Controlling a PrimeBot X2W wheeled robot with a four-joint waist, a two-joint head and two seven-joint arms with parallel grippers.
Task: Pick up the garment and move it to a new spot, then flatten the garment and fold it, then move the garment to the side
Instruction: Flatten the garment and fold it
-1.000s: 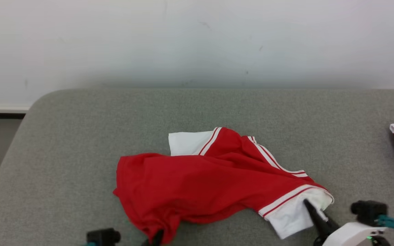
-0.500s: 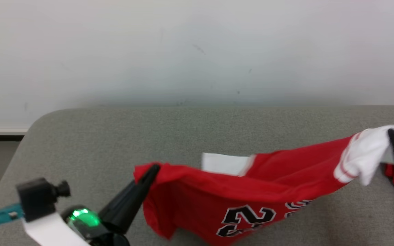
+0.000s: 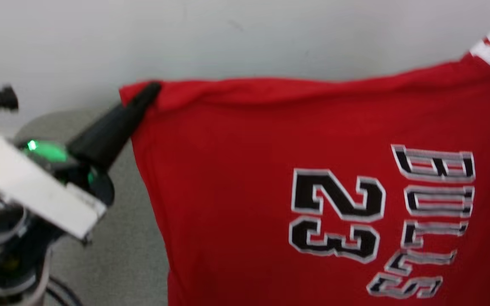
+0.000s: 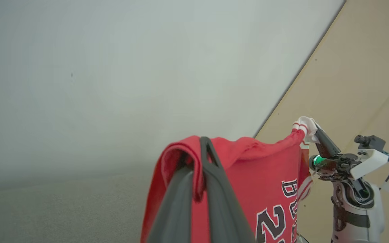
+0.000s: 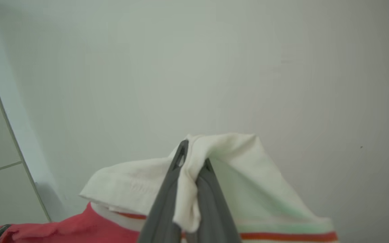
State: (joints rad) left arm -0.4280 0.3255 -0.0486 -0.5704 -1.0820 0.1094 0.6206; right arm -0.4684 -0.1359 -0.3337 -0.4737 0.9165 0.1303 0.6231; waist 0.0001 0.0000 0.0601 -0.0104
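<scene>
The garment (image 3: 236,204) is a red jersey with white sleeves and black "23" lettering. It hangs stretched in the air in front of me, held by two upper corners. My left gripper (image 3: 149,90) is shut on the red corner at the upper left; the left wrist view shows its fingers (image 4: 214,189) pinching a fold of the red garment (image 4: 255,168). My right gripper (image 5: 194,153) is shut on the white sleeve (image 5: 235,168). In the left wrist view the right gripper (image 4: 316,131) holds that sleeve up at the far end of the garment.
The grey padded table (image 3: 117,255) lies below and behind the hanging cloth, its surface also in the left wrist view (image 4: 62,206). A pale wall (image 3: 245,38) stands behind it. A beige panel (image 4: 366,67) is behind the right arm.
Both grippers have risen and spread apart, lifting the garment off the table until it hangs stretched between them with the lettering facing me. The head camera has also tilted down.
</scene>
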